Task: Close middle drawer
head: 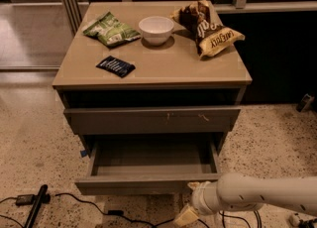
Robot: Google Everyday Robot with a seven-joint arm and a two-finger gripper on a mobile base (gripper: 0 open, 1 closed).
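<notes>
The middle drawer (pixel 148 184) of the grey-taupe cabinet is pulled out, and its smooth grey inside (pixel 153 155) is empty. Its plain flat front faces me, low in the view. Above it sits the taller drawer front with small scratch marks (pixel 153 119). My gripper (pixel 185 217) is at the bottom edge of the view, just below and in front of the right part of the middle drawer's front. Its white arm (pixel 262 195) reaches in from the right. I see only a cream-coloured tip of the gripper, close to the drawer front.
On the cabinet top (pixel 163 68) lie a green snack bag (pixel 111 29), a white bowl (pixel 156 28), a brown chip bag (pixel 208 26) and a dark blue packet (pixel 115 66). Black cables and a black stick (pixel 37 204) lie on the speckled floor at the lower left.
</notes>
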